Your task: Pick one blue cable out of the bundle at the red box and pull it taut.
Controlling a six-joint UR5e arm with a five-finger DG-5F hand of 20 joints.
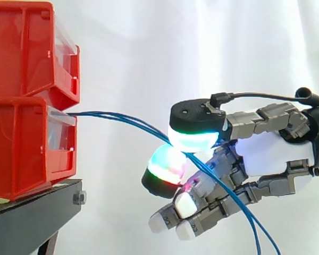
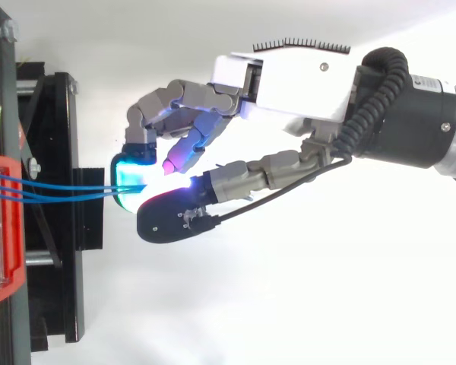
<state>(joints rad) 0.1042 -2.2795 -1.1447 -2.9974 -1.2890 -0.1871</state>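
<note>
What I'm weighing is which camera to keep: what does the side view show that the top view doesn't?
Side view: the blue cables leave the lower of two stacked red bins and droop past the hand. Top view: the strands lie side by side across the black stand. Both: the cables sit pinched between the hand's glowing pads.

Side view: red bins (image 1: 21,143) cut by left edge, upper bin also by top edge. Black stand (image 1: 37,212) cut by bottom edge.
Blue cables (image 1: 117,118): root ends lost behind lower bin's clear front; far ends run off bottom edge. Strand count too fine to tell.
Stretch between glowing pads (image 1: 194,139) of hand (image 1: 271,154) hidden; number of strands in pinch not discernible.
Top view: cables vanish under pad glare. Arm (image 2: 418,114) cut by right edge.
</note>
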